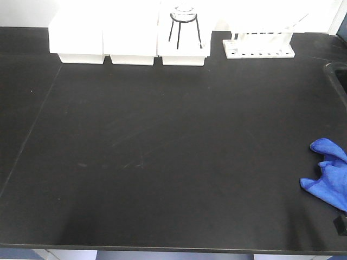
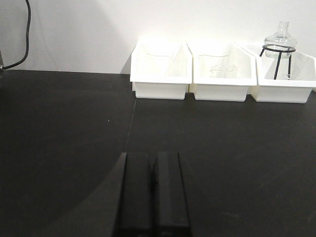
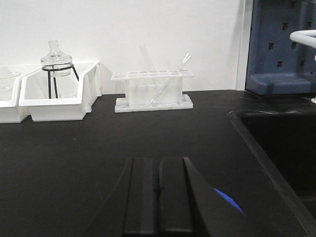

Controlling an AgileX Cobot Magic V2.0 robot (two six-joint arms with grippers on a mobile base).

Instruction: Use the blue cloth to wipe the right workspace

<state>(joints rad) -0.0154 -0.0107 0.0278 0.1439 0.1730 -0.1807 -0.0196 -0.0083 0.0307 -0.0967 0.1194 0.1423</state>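
Note:
The blue cloth [image 1: 331, 174] lies crumpled on the black table [image 1: 162, 151] at the far right edge. A sliver of the cloth shows in the right wrist view [image 3: 227, 200], low and just right of my right gripper [image 3: 159, 160]. That gripper's jaws are shut together with nothing between them. A dark bit of the right gripper [image 1: 340, 223] shows at the front right corner of the front view, just in front of the cloth. My left gripper [image 2: 154, 157] is shut and empty over the bare left part of the table, and is out of the front view.
Three white bins [image 1: 130, 38] line the back edge, one holding a black tripod with a glass flask [image 1: 184, 21]. A white test tube rack [image 1: 260, 43] stands at the back right. A sink [image 3: 281, 148] opens at the right, with a blue pegboard [image 3: 284, 44] behind it.

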